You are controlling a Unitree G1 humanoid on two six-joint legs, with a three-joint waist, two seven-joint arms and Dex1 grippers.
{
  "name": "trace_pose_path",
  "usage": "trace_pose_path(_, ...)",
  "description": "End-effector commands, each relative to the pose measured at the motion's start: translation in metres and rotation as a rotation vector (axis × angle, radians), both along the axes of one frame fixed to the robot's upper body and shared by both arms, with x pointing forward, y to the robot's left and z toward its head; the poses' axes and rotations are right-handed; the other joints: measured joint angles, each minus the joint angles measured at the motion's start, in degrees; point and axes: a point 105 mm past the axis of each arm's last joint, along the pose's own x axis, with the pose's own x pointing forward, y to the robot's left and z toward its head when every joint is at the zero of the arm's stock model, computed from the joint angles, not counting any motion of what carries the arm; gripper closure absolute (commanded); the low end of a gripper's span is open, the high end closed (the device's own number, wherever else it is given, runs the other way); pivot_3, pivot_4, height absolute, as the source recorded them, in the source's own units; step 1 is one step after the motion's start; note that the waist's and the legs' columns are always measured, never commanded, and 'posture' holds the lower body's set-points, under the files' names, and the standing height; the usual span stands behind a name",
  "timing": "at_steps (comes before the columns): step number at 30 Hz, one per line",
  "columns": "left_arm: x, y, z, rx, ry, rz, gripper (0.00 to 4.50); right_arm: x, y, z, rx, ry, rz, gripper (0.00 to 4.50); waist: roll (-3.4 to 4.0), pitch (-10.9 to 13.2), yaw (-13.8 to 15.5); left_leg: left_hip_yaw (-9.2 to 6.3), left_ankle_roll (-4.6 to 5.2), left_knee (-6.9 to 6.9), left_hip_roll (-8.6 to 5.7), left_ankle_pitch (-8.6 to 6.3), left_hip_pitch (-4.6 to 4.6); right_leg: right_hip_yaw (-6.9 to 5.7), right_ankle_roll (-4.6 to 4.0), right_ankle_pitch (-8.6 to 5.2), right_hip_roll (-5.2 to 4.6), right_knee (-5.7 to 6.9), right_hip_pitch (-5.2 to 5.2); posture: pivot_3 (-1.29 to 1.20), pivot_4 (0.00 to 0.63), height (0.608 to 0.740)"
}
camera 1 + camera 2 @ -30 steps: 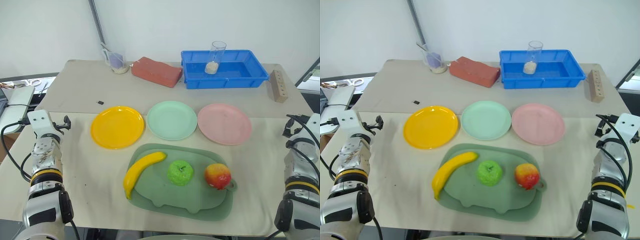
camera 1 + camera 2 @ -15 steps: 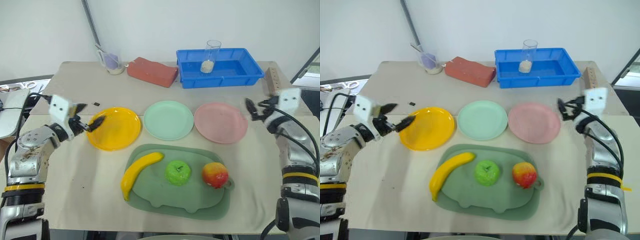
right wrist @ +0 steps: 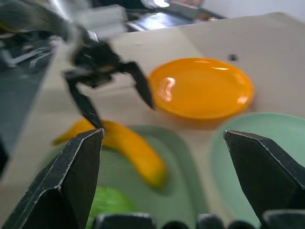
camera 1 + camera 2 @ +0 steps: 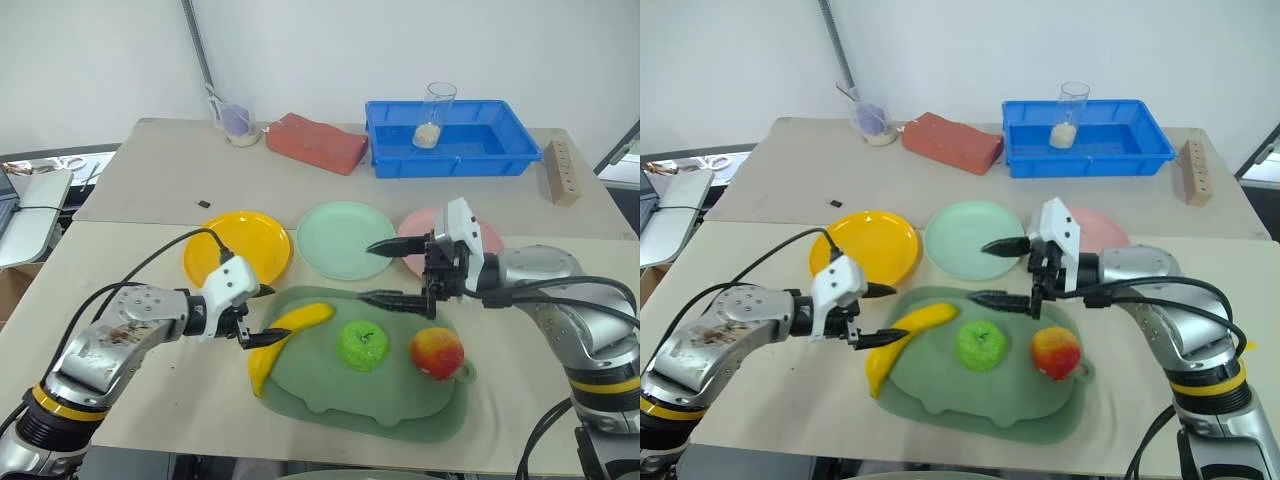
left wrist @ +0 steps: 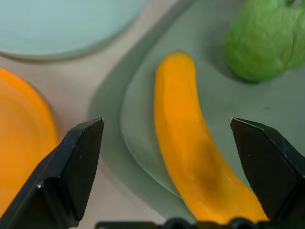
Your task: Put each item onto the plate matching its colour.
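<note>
- Banana [image 4: 283, 341] lies curved along the left edge of the dull-green tray [image 4: 400, 415], its lower end hanging over the rim toward the table; green apple [image 4: 361, 345] and red-and-yellow apple [image 4: 436, 352] sit further along the same tray, each apart from the others
- Yellow plate [image 4: 237, 247], mint plate [image 4: 345, 239] and pink plate [image 4: 480, 235] stand in a row just behind the tray, all three bare
- Left gripper [image 4: 255, 317] is spread wide and empty, poised just above the banana's middle; in the left wrist view the fruit runs up between the two fingers [image 5: 71, 171]
- Right gripper [image 4: 383, 272] is likewise wide and empty, hanging over the gap between mint plate and tray, near the green apple
- Judged step: closing on the banana; best to lower until the fingers straddle its thick middle, squarely across the curve, so it does not swivel when squeezed
- Lift clear of the tray rim before carrying it to the yellow plate, and keep the right arm out of that path
</note>
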Motion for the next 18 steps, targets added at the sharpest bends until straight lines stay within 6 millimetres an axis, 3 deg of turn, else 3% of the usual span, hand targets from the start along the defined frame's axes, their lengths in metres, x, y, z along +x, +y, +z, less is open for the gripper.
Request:
trace_pose_path(1, 0.001, -0.008, -0.002, 0.03, -0.025, -0.024, 0.0, -0.016, 0.011, 0.007, -0.01, -0.016, 0.071, 0.05, -0.03, 0.0, 0.0, 0.0, 0.01, 0.0, 0.0, 0.0, -0.01, 0.0, 0.0, 0.0, 0.0, 0.0, -0.01, 0.0, 0.15, 0.74)
trace_pose_path(2, 0.001, -0.009, -0.003, 0.038, -0.024, -0.024, 0.0, -0.017, 0.012, 0.008, -0.011, -0.019, 0.073, 0.05, -0.05, 0.0, 0.0, 0.0, 0.04, 0.0, 0.0, -0.02, 0.0, 0.0, 0.0, 0.0, 0.01, 0.0, -0.01, 0.0, 0.15, 0.74)
trace_pose_path(5, 0.003, -0.009, -0.008, 0.061, -0.024, -0.022, 0.76, -0.018, 0.014, 0.01, -0.006, -0.032, 0.069, 0.0, -0.1, 0.1, 0.0, 0.0, 0.08, 0.0, 0.0, -0.04, -0.01, 0.0, -0.01, 0.0, 0.01, 0.0, -0.06, 0.0, 0.15, 0.74)
trace_pose_path(11, 0.006, -0.007, -0.011, 0.086, -0.037, -0.013, 3.38, -0.015, 0.014, 0.011, -0.001, -0.048, 0.048, 0.0, -0.14, 0.1, 0.1, -0.01, 0.09, 0.0, 0.0, -0.04, -0.01, 0.0, -0.02, -0.01, 0.01, 0.01, -0.07, 0.0, 0.15, 0.74)
trace_pose_path(14, 0.016, -0.005, -0.004, 0.064, -0.069, 0.034, 3.41, -0.012, 0.015, 0.013, 0.01, -0.065, 0.035, 0.0, -0.16, 0.1, 0.0, -0.01, 0.1, 0.0, 0.01, -0.05, -0.01, 0.0, -0.02, -0.01, 0.02, 0.02, -0.07, 0.0, 0.15, 0.74)
trace_pose_path(18, 0.041, 0.004, 0.024, -0.067, -0.075, 0.185, 3.41, -0.004, 0.018, 0.023, 0.053, -0.096, -0.002, 0.0, -0.17, 0.1, 0.0, -0.04, 0.11, 0.05, 0.0, -0.05, -0.04, -0.01, -0.02, -0.01, 0.04, 0.07, -0.11, 0.0, 0.15, 0.74)
